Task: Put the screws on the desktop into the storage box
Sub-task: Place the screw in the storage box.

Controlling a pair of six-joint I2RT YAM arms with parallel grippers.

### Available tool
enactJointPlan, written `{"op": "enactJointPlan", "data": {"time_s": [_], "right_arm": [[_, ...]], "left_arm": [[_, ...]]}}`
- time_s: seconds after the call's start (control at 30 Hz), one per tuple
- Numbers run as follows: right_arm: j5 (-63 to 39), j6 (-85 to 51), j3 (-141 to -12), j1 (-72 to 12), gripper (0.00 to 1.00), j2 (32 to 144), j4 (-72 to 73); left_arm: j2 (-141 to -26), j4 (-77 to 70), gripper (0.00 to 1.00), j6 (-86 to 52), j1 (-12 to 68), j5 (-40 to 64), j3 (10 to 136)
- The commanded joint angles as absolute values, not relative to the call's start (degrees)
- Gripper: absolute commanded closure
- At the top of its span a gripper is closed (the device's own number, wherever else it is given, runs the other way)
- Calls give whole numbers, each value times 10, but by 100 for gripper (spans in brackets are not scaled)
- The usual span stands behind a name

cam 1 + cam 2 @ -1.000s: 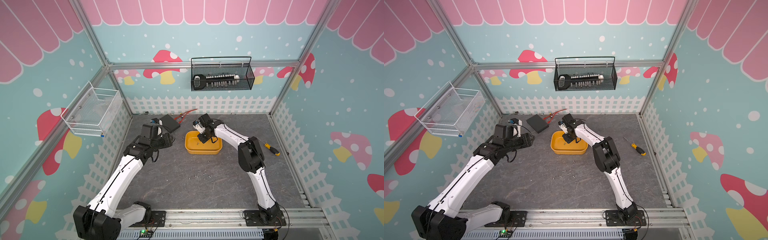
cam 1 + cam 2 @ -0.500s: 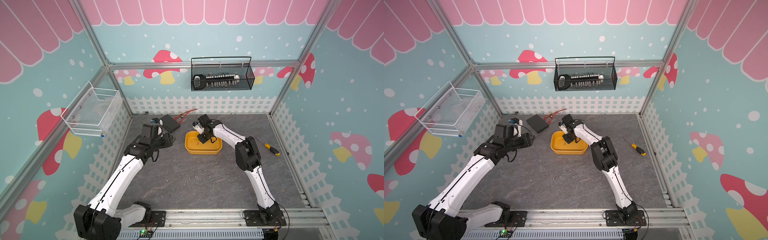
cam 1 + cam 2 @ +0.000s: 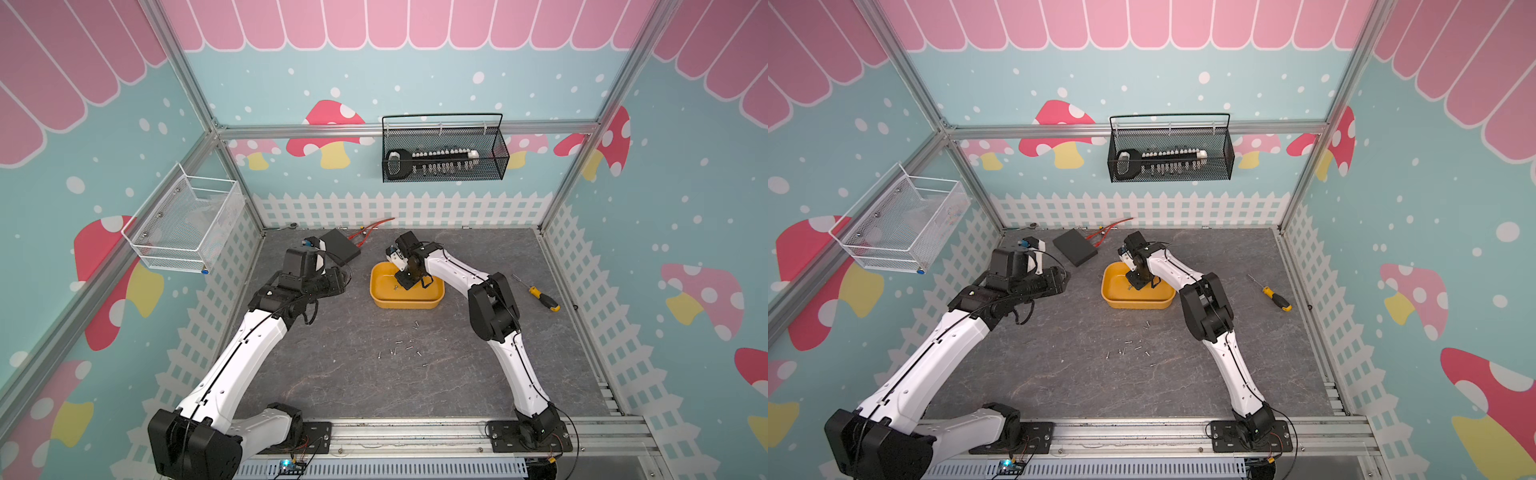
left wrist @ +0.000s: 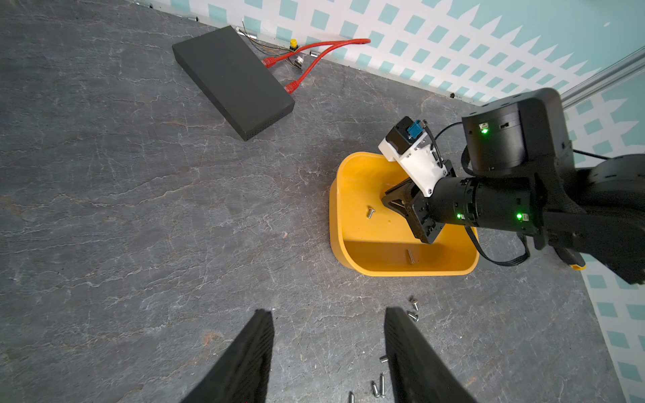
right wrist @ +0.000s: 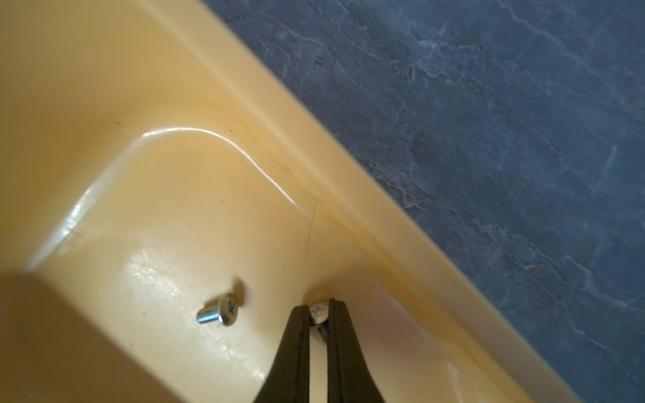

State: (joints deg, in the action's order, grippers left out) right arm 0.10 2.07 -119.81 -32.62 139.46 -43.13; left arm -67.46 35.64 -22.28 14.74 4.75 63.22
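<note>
The right arm [image 3: 451, 270] bends down into the yellow storage box [image 3: 407, 306], which stands on the tabletop [image 3: 332, 382] toward the back, near the middle. From the right wrist, the right jaws are pinched together on a screw [image 5: 319, 311]. Its cross-slotted head shows between the black tips, low over the box floor and close to the inner wall. A second screw [image 5: 219, 314] lies on its side on the box floor just beside them. The left wrist view shows a short screw on the box floor and a longer one [image 4: 410, 256] near the wall. The other screws [image 3: 401, 347] lie scattered on the tabletop in front of the box, between the two arms and apart from its wall. The left arm [image 3: 257, 340] reaches in from the left. The left jaws stand apart with nothing between them, off the tabletop and pointing toward the box, and several loose screws [image 4: 378, 385] lie near one black finger [image 4: 415, 356]. A flat black box [image 3: 338, 248] with red cables [image 4: 314, 59] behind it sits near the back fence, left of the storage box. A yellow-handled screwdriver [image 3: 540, 296] lies well to the right.
</note>
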Motion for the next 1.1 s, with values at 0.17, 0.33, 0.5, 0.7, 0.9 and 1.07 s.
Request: {"op": "enactJointPlan", "data": {"time_s": [0.17, 0.33, 0.5, 0.7, 0.9, 1.07], "right_arm": [[21, 19, -1217, -324, 71, 1391, -443], [41, 11, -1225, -324, 69, 1361, -443], [70, -16, -1216, -325, 70, 1267, -430], [142, -76, -1057, -325, 69, 1066, -383], [201, -153, -838, -324, 68, 830, -345], [212, -194, -722, -325, 66, 682, -349]], "left_arm": [[-673, 348, 45, -216, 144, 48, 626], [-671, 351, 45, -215, 144, 50, 629], [-665, 369, 45, -206, 153, 54, 645], [-683, 416, 44, -203, 245, 22, 675], [-699, 436, 43, -275, 345, 9, 641], [-713, 437, 41, -339, 413, -16, 605]]}}
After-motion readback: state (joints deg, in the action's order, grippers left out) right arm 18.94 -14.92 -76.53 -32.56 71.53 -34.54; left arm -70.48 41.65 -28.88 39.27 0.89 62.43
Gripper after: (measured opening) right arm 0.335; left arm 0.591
